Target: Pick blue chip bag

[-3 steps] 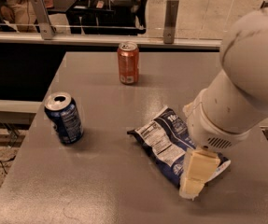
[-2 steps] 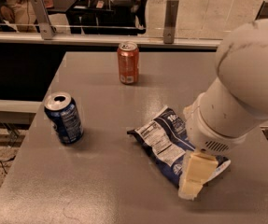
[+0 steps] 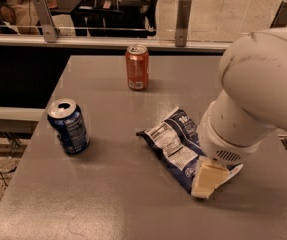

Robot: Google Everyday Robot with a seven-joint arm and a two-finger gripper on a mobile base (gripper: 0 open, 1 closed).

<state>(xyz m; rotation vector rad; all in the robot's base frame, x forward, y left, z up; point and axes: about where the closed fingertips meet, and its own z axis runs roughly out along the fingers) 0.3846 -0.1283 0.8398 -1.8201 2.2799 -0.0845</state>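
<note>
Gripper is down at the near right end of the blue chip bag, which lies flat on the grey table, right of centre. Its grip state cannot be told, because the white arm covers it. The blue soda can stands well to the left and the orange can stands farther back.

The big white arm fills the right side of the view, bending down and inward; its round wrist housing sits just below; the cream-coloured gripper pokes out underneath, pointing down, low and right of centre.
</note>
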